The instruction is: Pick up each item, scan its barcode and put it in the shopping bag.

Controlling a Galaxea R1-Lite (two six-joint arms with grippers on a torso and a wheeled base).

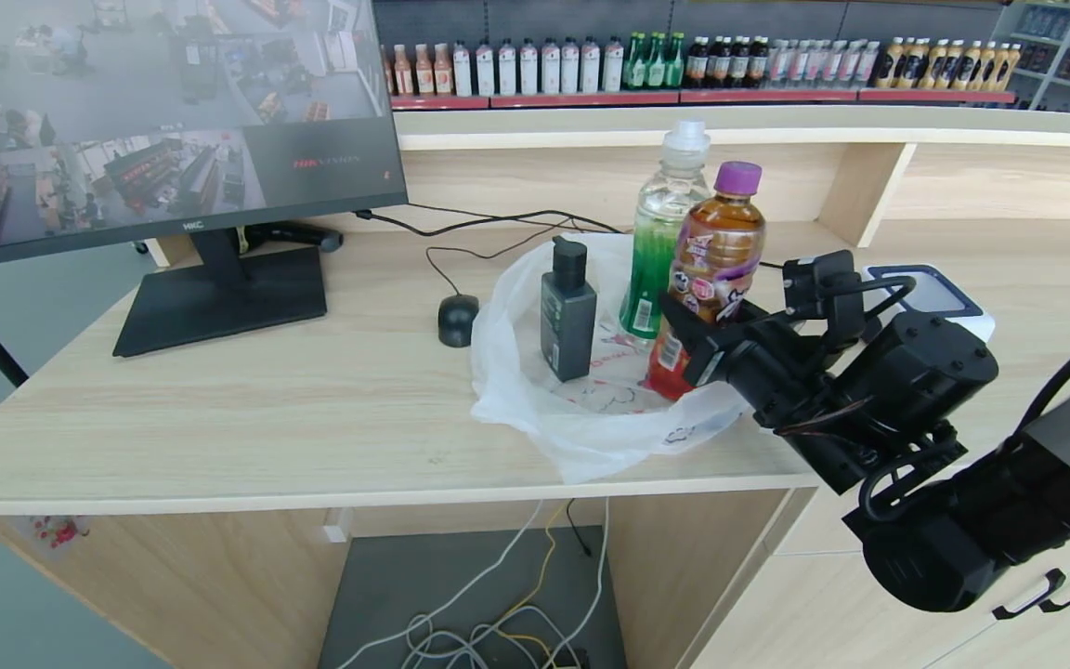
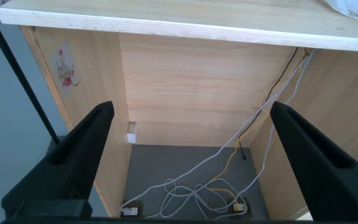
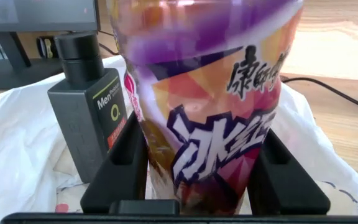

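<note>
A tea bottle (image 1: 716,251) with a purple cap stands upright on the white plastic shopping bag (image 1: 581,418), which lies spread on the desk. My right gripper (image 1: 698,348) is shut on its lower body, and the fingers press both sides of the tea bottle (image 3: 210,93) in the right wrist view. A clear bottle with a green label (image 1: 660,242) stands just behind it on the bag. A dark grey pump bottle (image 1: 567,311) stands to their left on the bag, also close by as the dark bottle (image 3: 86,106). My left gripper (image 2: 191,112) is open, below the desk edge, holding nothing.
A white and blue scanner (image 1: 934,297) sits on the desk behind my right arm. A monitor (image 1: 163,121) on its stand and a black mouse (image 1: 457,319) occupy the desk's left. Cables (image 2: 204,180) hang under the wooden desk (image 1: 219,409). Drink shelves line the back.
</note>
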